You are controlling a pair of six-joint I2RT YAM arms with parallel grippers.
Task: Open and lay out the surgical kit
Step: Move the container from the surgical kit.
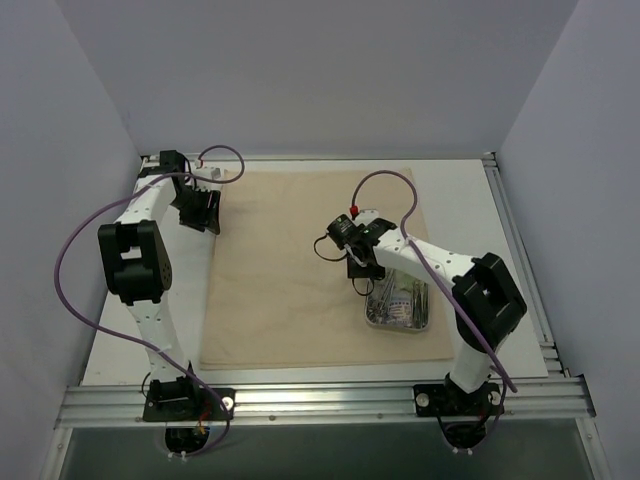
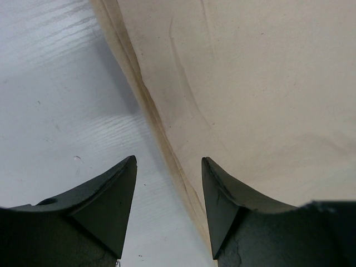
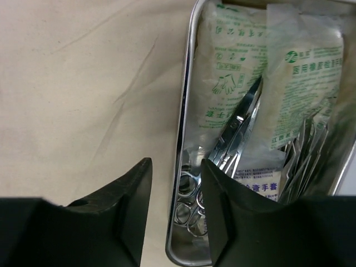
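**Both grippers parted, nothing held**

The right gripper (image 3: 175, 167) stands partly open and empty, one finger over the cloth (image 3: 83, 83), the other over the tray (image 3: 183, 111), whose rim runs between them. Just ahead of it, the tray holds clamps (image 3: 236, 128) and packets (image 3: 228, 61). The left gripper (image 2: 169, 161) gapes empty astride the cloth's edge.

white table (image 1: 468, 200), beige cloth wrap (image 1: 290, 290) spread flat on it
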